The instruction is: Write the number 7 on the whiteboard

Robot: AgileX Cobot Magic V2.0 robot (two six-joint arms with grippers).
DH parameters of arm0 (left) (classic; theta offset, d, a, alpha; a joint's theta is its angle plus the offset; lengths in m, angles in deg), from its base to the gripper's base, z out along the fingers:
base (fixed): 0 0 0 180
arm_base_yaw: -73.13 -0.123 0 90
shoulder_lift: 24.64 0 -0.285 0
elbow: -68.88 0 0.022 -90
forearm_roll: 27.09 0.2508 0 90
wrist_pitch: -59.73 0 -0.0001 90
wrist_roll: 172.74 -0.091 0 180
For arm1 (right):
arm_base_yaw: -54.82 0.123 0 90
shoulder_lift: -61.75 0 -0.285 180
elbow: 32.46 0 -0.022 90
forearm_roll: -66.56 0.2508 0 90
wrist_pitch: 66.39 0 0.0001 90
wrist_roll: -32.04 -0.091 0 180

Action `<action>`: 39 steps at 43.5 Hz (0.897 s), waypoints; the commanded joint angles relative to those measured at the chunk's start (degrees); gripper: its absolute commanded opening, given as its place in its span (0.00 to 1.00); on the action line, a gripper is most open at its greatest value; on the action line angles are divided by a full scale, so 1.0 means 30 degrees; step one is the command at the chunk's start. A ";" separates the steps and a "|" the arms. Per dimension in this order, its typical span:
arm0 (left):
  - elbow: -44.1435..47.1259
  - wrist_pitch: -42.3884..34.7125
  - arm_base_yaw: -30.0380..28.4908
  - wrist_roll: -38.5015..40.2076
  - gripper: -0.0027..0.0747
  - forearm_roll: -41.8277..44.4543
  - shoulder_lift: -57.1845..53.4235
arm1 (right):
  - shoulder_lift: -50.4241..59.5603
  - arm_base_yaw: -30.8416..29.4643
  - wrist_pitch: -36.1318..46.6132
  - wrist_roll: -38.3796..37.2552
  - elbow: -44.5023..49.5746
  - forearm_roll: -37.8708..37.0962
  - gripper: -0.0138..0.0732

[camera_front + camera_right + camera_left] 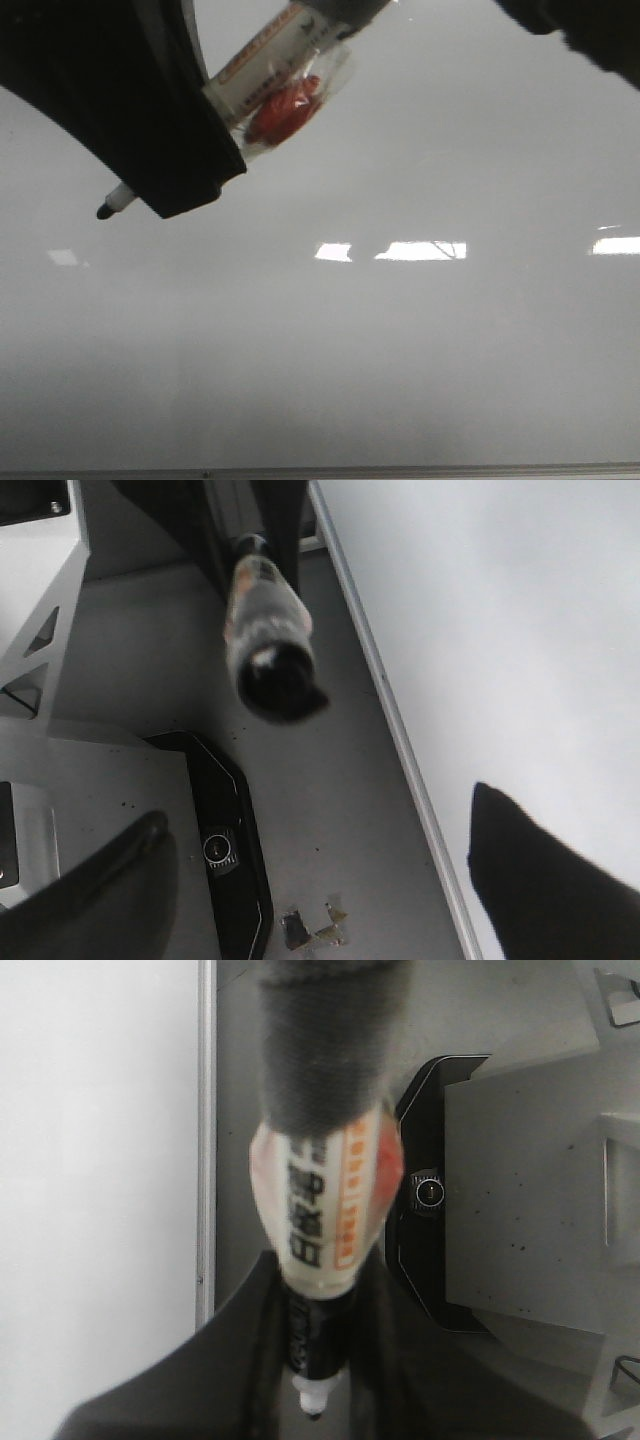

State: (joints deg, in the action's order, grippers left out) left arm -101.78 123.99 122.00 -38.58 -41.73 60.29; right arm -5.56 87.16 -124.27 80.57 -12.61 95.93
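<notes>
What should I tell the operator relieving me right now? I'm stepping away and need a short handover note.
Left gripper: shut on the marker, uncapped tip held off the board.
Right gripper: open, holding nothing.
Whiteboard: no ink visible in any view; only light reflections.
Done: marker gripped and ready.
Left: bring the tip to the board and draw the whole 7, top stroke then downstroke.

I am looking at a whiteboard: a grey speckled surface [330, 810] and metal framing [40, 630] are below my grippers.
</notes>
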 commanded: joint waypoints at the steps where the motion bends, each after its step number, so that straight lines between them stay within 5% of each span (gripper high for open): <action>1: -0.0626 -0.0837 0.0148 -0.0007 0.01 -0.0515 -0.0483 | -0.0926 0.1052 0.1313 0.0266 -0.1217 0.0777 0.86; 17: -0.0626 -0.0878 0.0148 -0.0007 0.01 -0.0515 -0.0483 | -0.2743 0.2478 0.1945 0.0248 -0.2799 0.1330 0.84; 28: -0.0626 -0.1014 0.0148 -0.0007 0.01 -0.0515 -0.0483 | -0.2759 0.2478 0.1906 0.0248 -0.2799 0.1629 0.47; 39: -0.0626 -0.1752 0.0148 -0.0007 0.01 -0.0564 -0.0483 | -0.2759 0.2478 0.1788 0.0248 -0.2799 0.1629 0.27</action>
State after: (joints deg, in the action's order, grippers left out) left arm -101.78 122.12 122.00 -38.58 -41.73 60.33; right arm -14.77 94.59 -120.78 80.70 -18.94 98.36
